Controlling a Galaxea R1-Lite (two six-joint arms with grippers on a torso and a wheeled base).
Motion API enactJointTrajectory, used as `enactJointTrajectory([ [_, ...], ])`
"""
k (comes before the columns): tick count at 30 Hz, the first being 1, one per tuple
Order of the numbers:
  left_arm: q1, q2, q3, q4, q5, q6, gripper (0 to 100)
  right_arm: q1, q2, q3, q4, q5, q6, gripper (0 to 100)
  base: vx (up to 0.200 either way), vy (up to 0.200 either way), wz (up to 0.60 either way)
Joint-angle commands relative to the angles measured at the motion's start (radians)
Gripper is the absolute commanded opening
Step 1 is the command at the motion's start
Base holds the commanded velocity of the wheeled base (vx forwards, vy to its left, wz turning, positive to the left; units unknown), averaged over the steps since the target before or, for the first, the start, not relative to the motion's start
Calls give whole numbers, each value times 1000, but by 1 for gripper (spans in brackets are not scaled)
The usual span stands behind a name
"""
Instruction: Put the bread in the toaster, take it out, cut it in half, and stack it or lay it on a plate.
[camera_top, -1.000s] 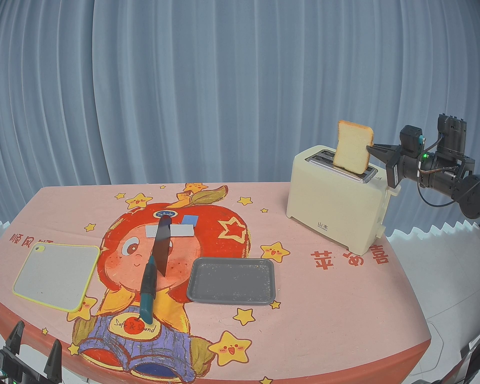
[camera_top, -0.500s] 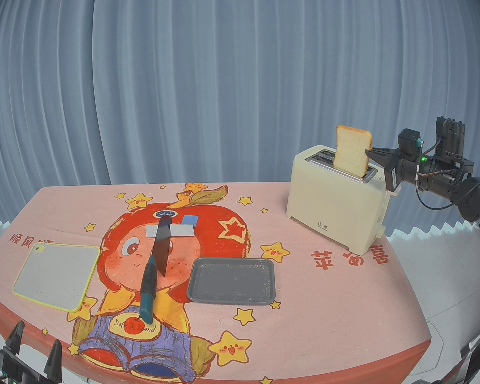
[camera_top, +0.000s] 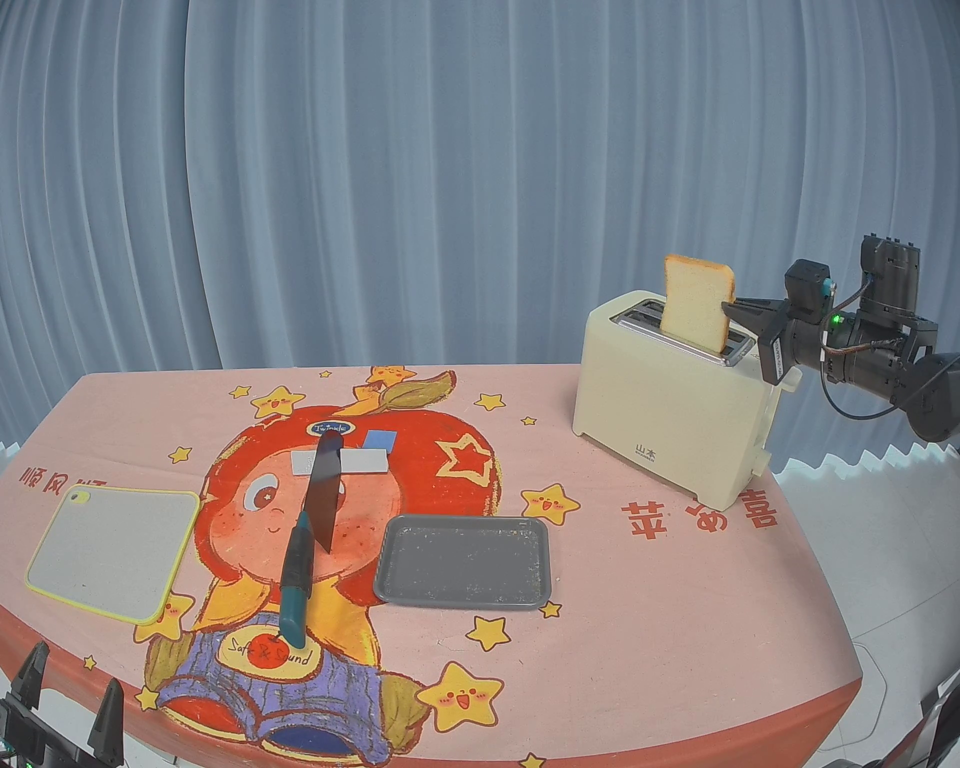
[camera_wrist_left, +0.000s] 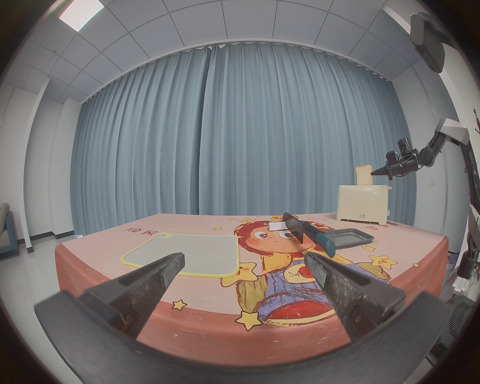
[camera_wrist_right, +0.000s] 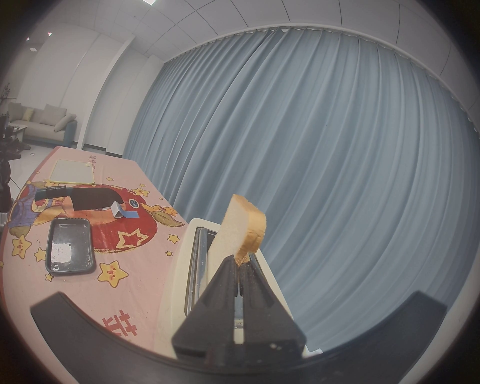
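Bread (camera_top: 695, 300), in right pincer (camera_top: 731, 305), lower toward toaster (camera_top: 665, 405) than before.

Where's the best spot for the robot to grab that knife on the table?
Probably the teal handle of the knife, taken from above: it is the blunt end, lying nearest the robot, while the dark blade points away.

One square slice of pale bread (camera_top: 697, 300). One cream plastic toaster (camera_top: 660, 410) with two slots, at the far right. One dark grey rectangular tray (camera_top: 462, 561), near the centre. One knife with a dark blade and teal handle (camera_top: 300, 560), left of the tray. One white cutting board with a yellow-green rim (camera_top: 112, 550), near left. One small white strip (camera_top: 365, 461) and one small blue tab (camera_top: 380, 440).
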Motion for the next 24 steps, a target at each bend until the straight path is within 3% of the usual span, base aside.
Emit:
enactJointTrajectory([
  [1, 0, 2, 18, 0, 0, 0, 100, 7, 19, -6, -3, 0, 1, 0, 0, 0, 0],
  [17, 0, 2, 18, 0, 0, 0, 100, 7, 58, -14, -34, 0, 5, 0, 0, 0, 0],
  [18, 0, 2, 18, 0, 0, 0, 100, 7, 58, -14, -34, 1, 5, 100, 0, 0, 0],
  [24, 0, 2, 18, 0, 0, 0, 100, 8, 56, -6, -34, 3, 11, 100, 0, 0, 0],
])
